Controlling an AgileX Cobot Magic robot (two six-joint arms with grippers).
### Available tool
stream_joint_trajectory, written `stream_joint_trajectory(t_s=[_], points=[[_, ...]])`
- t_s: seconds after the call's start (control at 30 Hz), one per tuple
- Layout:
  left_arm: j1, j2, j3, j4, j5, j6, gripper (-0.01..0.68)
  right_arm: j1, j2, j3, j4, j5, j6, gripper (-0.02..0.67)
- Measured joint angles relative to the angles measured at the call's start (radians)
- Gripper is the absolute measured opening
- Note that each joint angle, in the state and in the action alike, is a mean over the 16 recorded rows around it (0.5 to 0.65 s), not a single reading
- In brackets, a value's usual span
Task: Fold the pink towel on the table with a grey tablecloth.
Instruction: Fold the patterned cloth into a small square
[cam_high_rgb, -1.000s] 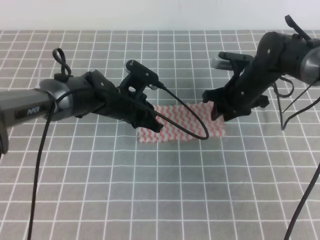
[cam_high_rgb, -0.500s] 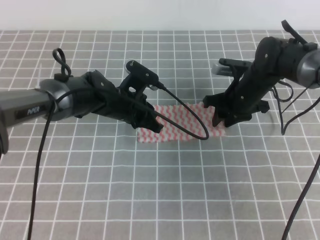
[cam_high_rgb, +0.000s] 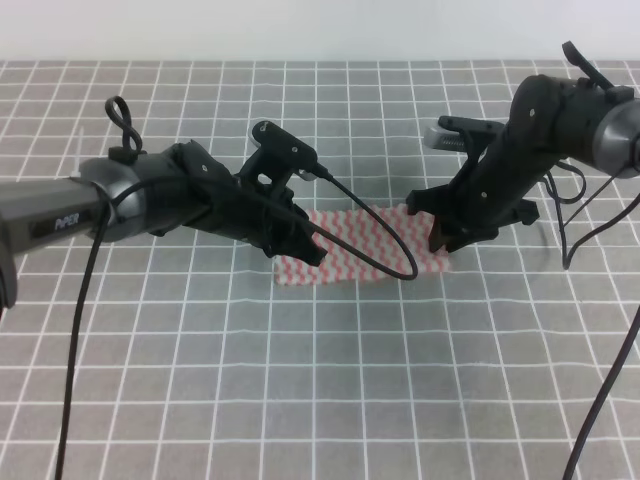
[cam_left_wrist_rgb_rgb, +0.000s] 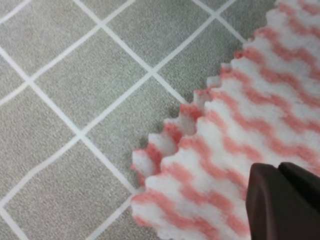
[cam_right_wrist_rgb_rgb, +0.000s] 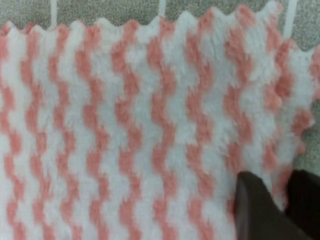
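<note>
pink towel (cam_high_rgb: 360, 245) flat on counter (cam_high_rgb: 300, 380), long axis left-right; left claw (cam_high_rgb: 308, 250) and right claw (cam_high_rgb: 440, 238) at its ends, grip can't tell.

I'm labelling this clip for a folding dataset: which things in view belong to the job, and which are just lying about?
Belongs to the job:
- pink towel, lying flat
- table with a grey tablecloth beneath it
- left gripper, at the towel's left end
- right gripper, at its right end

Just lying about:
- nothing loose; only the arms' black cables, one looping over the towel
</note>
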Motion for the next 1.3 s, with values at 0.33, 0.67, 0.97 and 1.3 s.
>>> stream_joint_trajectory(t_s=[0.33,0.67,0.97,1.3], points=[[0.0,-0.002,0.0,0.0,0.002,0.0,-0.002,0.0,0.001,-0.02,0.0,-0.001,0.0,0.038],[0.0,-0.002,0.0,0.0,0.001,0.001,-0.002,0.001,-0.018,-0.048,0.004,0.017,-0.015,-0.01],[0.0,-0.002,0.0,0.0,0.0,0.001,-0.003,0.001,-0.04,-0.077,0.085,0.049,-0.081,-0.013],[0.002,-0.007,0.0,0.0,-0.011,0.001,-0.002,0.001,-0.043,-0.097,0.225,0.07,-0.163,-0.013]])
